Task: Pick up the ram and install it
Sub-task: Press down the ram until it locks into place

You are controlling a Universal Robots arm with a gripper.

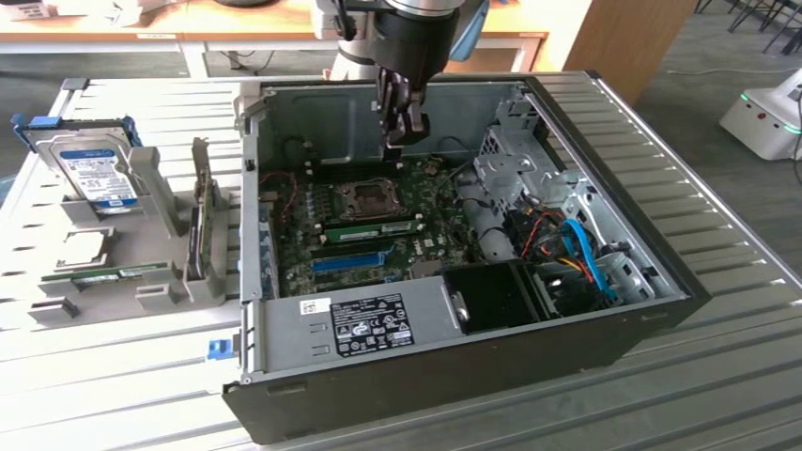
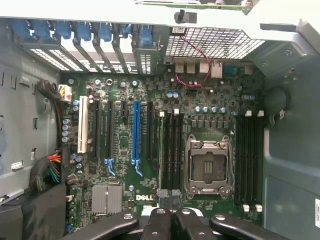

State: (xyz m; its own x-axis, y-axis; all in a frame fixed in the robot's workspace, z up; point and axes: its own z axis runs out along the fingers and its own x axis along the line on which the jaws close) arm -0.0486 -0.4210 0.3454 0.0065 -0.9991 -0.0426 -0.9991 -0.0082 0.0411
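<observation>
A ram (image 1: 376, 228), a thin green stick, stands on edge in a slot of the motherboard (image 1: 426, 202) beside the CPU socket (image 1: 371, 195). My gripper (image 1: 397, 139) hangs inside the open computer case (image 1: 602, 310), above the board's far part, fingers shut with nothing visible between them. In the wrist view the gripper (image 2: 168, 195) sits shut over the near end of the black memory slots (image 2: 170, 145) next to the CPU socket (image 2: 209, 167); there I cannot make out the stick.
A grey holder (image 1: 75, 310) at the exterior view's left carries a hard drive (image 1: 98, 174), an upright card (image 1: 198, 225) and another green stick (image 1: 111, 275) standing on edge. Cables (image 1: 577, 249), a drive cage (image 1: 508, 160) and a blue slot (image 1: 347, 260) crowd the case.
</observation>
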